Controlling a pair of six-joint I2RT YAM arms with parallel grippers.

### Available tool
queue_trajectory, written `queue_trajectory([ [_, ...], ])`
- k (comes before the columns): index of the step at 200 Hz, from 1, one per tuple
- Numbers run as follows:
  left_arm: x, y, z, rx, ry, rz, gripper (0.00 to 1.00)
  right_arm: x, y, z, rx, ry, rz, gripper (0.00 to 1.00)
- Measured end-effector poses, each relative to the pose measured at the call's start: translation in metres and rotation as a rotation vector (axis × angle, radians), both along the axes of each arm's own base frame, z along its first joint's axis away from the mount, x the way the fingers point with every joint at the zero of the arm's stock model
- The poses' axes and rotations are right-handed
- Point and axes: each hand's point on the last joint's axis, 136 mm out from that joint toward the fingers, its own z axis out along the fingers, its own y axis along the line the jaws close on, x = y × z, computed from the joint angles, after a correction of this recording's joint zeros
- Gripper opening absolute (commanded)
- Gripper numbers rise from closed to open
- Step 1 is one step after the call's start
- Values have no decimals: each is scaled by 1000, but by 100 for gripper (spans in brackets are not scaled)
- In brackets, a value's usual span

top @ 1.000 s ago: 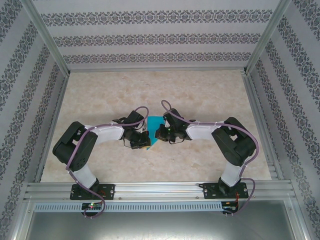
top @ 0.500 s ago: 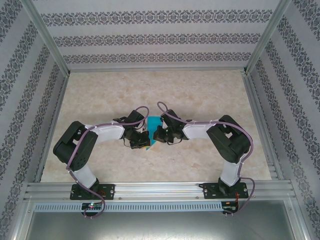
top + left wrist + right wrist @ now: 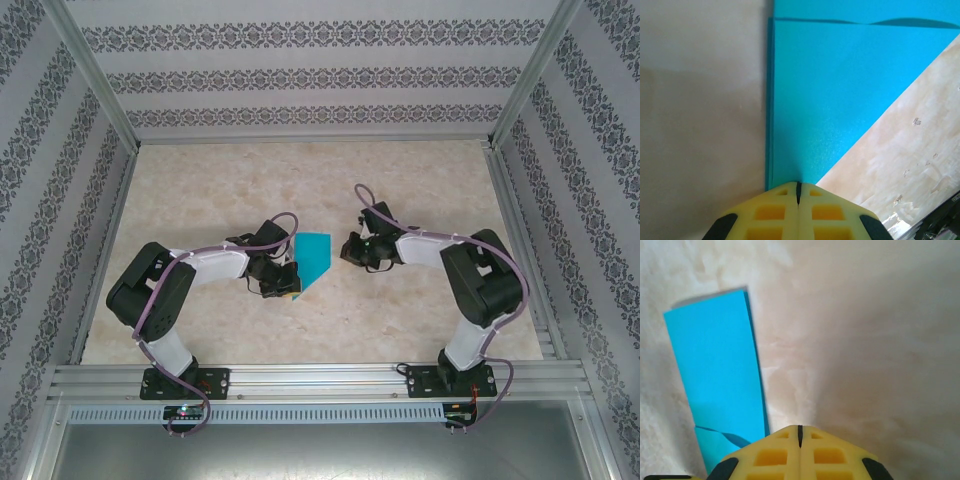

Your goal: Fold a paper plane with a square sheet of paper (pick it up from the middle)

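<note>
**A:** What sits nearest the arm bases?

**B:** The left gripper (image 3: 798,186), jaws pressed together, with its tip on the near pointed corner of the square sheet of paper (image 3: 314,257). I judge it is pinning that corner to the counter (image 3: 420,185) so the layers can't slide. Whether it also nips the edge, I can't tell.

**A:** And the sheet itself?

**B:** It lies mid-counter between the two arms, doubled into a narrow strip whose near end slants down to that point. In the left wrist view one layer lies on another with one long edge almost matched. The far end bows up slightly.

**A:** Why is the other arm off it?

**B:** The right gripper (image 3: 799,432), jaws likewise pressed together and holding nothing, hangs over bare counter just beside the strip's right edge, not touching it. My guess is that a closed tip makes a blunt tool for rubbing creases, and that it stands aside to leave the sheet exposed for the next fold.
</note>
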Motion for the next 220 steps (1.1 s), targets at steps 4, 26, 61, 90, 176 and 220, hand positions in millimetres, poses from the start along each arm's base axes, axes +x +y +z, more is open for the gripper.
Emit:
queue_trajectory([
  [4, 0, 0, 0, 0, -1, -1, 0, 1, -2, 5, -2, -12, -5, 2],
  [26, 2, -1, 4, 4, -3, -12, 8, 0, -1, 36, 21, -85, -5, 8],
  [61, 21, -10, 28, -25, -76, -17, 8, -11, 15, 55, 54, -126, 28, 9],
  [90, 27, -11, 33, -23, -104, -13, 1, -32, 44, 39, 54, -84, 103, 1],
  [176, 10, -1, 7, 15, -28, -7, 0, -54, 93, -8, 65, 34, 187, 0],
  [220, 10, -5, 10, -13, -27, -15, 2, -53, 94, -13, 64, 48, 178, 0],
])
